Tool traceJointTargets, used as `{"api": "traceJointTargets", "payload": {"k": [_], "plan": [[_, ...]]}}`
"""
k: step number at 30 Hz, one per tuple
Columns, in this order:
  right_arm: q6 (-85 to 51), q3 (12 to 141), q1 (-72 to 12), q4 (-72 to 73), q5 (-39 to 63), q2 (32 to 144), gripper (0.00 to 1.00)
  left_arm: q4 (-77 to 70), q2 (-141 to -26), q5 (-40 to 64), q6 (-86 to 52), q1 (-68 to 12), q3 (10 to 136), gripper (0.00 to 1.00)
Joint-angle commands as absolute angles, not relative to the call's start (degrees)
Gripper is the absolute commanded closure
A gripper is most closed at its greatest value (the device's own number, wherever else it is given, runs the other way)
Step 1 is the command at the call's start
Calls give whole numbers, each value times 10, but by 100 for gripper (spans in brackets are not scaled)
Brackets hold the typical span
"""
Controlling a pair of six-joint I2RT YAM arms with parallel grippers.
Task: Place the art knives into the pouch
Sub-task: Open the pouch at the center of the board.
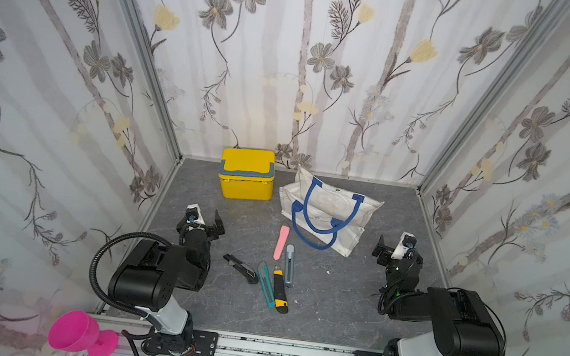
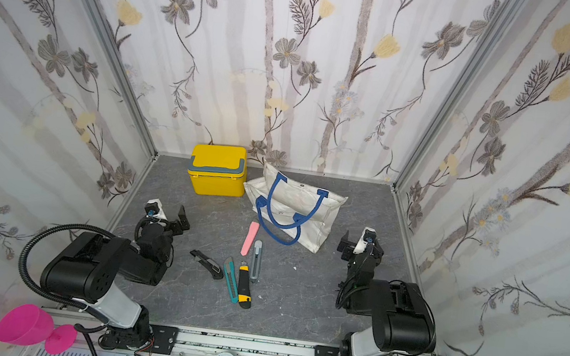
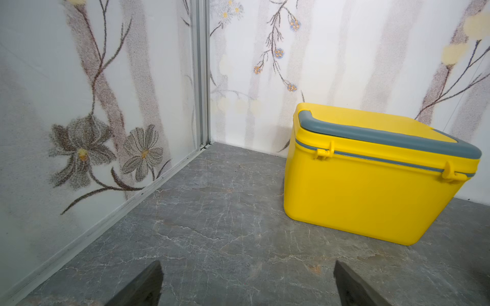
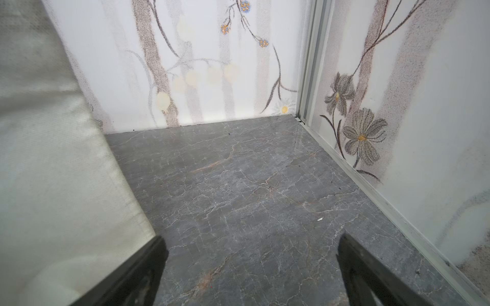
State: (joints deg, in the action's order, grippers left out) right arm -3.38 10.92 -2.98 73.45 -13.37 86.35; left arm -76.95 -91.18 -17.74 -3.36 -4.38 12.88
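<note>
Both claws stand apart and empty: left gripper [image 3: 249, 288] and right gripper [image 4: 252, 270] flank the worktop [image 1: 334, 305] centre. Five cutters [image 1: 280, 289] lie grouped there, in front of the pouch [image 1: 332, 207] near the rear edge; which one the task means cannot be told. The pink art knife [image 1: 281, 242], nearest the pouch, is judged handiest. Its long axis runs front to rear, broad end toward the pouch. Clamp across its mid-body, square to that axis, and lift level
</note>
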Motion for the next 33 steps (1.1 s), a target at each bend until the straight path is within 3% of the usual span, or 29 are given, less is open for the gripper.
{"api": "traceJointTargets", "payload": {"k": [1, 29, 33], "plan": [[-28, 111, -30, 758, -131, 865, 0, -795, -913, -173, -31, -43, 127, 0], [-30, 114, -25, 752, -122, 864, 0, -780, -910, -142, -36, -32, 132, 0], [-40, 112, -28, 732, -161, 835, 0, -731, -840, -133, -9, -48, 128, 0]]}}
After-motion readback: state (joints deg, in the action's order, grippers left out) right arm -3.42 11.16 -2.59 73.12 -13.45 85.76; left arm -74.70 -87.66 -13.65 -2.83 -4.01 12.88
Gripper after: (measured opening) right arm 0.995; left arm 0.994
